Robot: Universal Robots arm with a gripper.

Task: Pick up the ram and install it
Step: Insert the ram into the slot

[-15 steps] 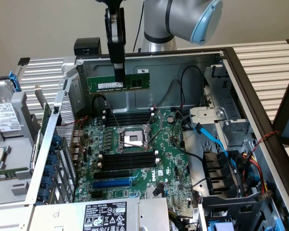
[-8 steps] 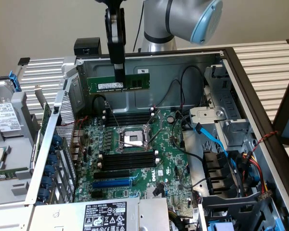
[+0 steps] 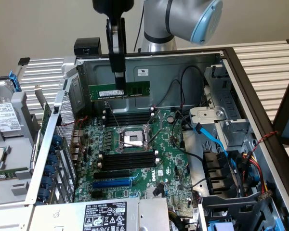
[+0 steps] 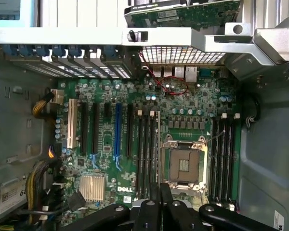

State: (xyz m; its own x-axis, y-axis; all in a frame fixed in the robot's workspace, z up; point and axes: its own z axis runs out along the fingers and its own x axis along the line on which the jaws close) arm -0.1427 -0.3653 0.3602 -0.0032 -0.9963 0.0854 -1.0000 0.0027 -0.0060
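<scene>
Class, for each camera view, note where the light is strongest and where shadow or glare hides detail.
Exterior view: even room light, the ram held in the end effector plainly lit, deeper shadow beneath the drive cage. Wrist view: the case rim washed pale by glare, the motherboard evenly lit, the end effector a dark shape against it.

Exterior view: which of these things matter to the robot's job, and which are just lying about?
Job: ram, held in the tool; black memory slots.
Lying about: hard drive, blue cable, blue slot.
</scene>
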